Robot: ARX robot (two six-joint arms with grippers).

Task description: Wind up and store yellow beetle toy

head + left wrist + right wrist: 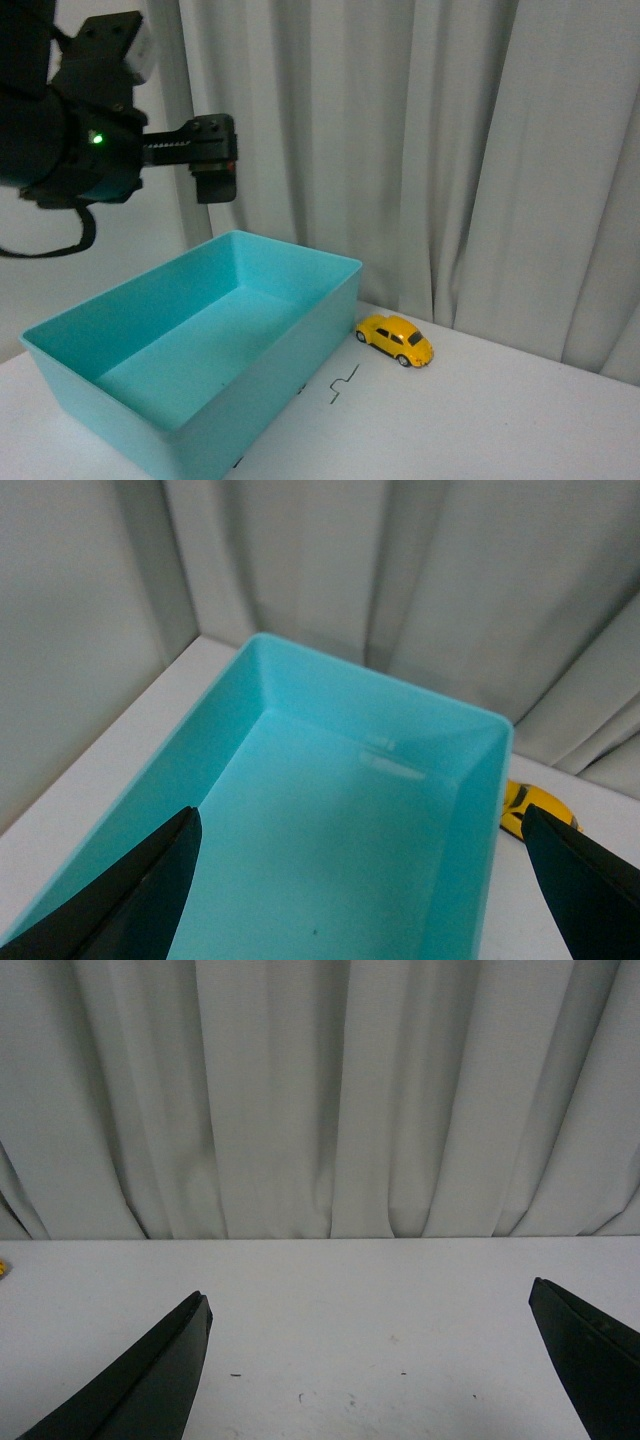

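Two pincers gape wide and empty: the left pincer (357,825) hovers above the teal bin (300,248), the right pincer (370,1302) over bare surface (520,420). The yellow beetle toy (395,340) stands just beside the bin, likely its store.

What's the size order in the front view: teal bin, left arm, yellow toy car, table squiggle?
1. teal bin, largest by far.
2. left arm, though it is cropped by the frame and nearest the camera, so its real size is unsure.
3. yellow beetle toy.
4. table squiggle, thin and smallest.
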